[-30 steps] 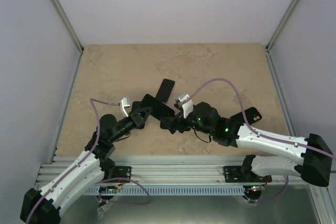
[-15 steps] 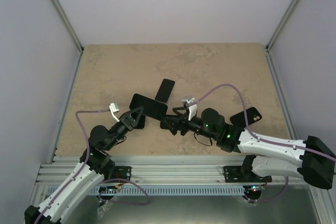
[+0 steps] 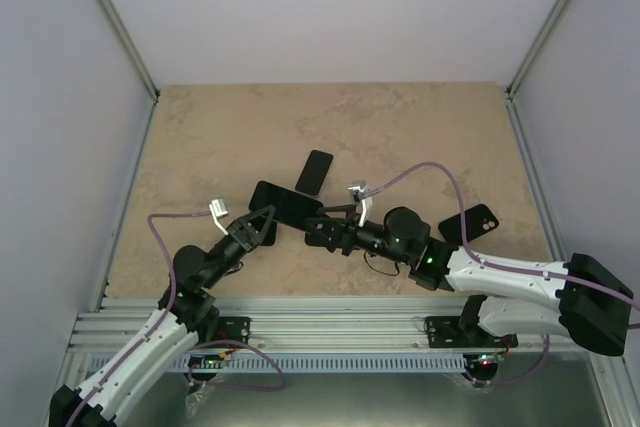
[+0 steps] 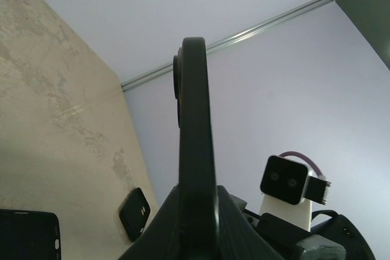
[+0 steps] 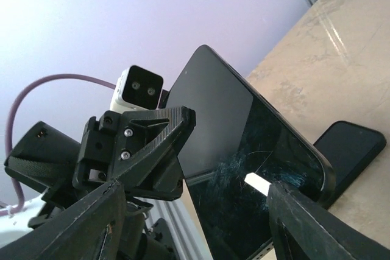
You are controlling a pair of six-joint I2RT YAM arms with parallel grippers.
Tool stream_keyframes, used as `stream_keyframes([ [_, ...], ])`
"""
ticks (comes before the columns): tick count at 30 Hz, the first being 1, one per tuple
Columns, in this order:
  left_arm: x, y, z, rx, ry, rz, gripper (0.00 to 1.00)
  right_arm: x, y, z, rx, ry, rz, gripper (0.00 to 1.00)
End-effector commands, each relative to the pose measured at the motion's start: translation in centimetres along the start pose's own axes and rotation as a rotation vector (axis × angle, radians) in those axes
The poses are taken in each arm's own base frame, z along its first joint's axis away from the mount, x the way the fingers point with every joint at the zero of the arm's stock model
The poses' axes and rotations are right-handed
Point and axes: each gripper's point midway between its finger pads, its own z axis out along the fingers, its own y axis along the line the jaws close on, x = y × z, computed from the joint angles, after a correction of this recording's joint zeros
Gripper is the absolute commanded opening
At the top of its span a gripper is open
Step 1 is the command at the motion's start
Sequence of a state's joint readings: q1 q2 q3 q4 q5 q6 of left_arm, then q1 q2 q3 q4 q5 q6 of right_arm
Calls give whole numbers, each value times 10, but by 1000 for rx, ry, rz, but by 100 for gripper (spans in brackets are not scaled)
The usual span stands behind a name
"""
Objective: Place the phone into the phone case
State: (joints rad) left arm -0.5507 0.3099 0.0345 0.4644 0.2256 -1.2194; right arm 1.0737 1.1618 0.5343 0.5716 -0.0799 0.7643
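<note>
My left gripper (image 3: 260, 222) is shut on the lower end of a black phone (image 3: 287, 203) and holds it off the table. In the left wrist view the phone (image 4: 195, 144) stands edge-on between the fingers. In the right wrist view its glossy, scratched screen (image 5: 244, 144) faces the camera. My right gripper (image 3: 330, 231) is open at the phone's right end, one finger on each side of it (image 5: 195, 211). A black phone case (image 3: 468, 224) with camera holes lies flat at the right, also seen from the left wrist (image 4: 134, 213).
A second flat black slab (image 3: 315, 172) lies on the table just beyond the held phone and shows in both wrist views (image 5: 350, 150) (image 4: 27, 235). Grey walls with metal rails (image 3: 130, 47) close in the tan tabletop (image 3: 220, 127). Purple cables loop over both arms.
The left arm pulled back toward the lower left, carrying the phone a little leftward. The right gripper stayed about where it was, and its jaws have narrowed around the phone's end.
</note>
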Motion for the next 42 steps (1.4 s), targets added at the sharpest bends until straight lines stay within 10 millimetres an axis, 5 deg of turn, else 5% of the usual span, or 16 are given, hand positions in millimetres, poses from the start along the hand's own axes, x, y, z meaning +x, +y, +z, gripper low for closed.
stream_keyframes([
  [1, -11, -45, -5, 179, -32, 15, 0, -6, -4, -4, -7, -50, 71, 64],
  [10, -11, -46, -5, 178, -33, 32, 0, -9, -22, -16, 71, -104, 103, 64],
  [16, -9, -53, -6, 210, -22, 41, 0, -7, -8, -8, -6, -75, 90, 61],
  [22, -6, -59, -6, 251, -1, 39, 0, -9, 13, 1, -115, -52, 71, 48],
  [42, 3, -59, -6, 275, 41, 50, 0, -26, 37, -2, -303, -69, 82, 5],
])
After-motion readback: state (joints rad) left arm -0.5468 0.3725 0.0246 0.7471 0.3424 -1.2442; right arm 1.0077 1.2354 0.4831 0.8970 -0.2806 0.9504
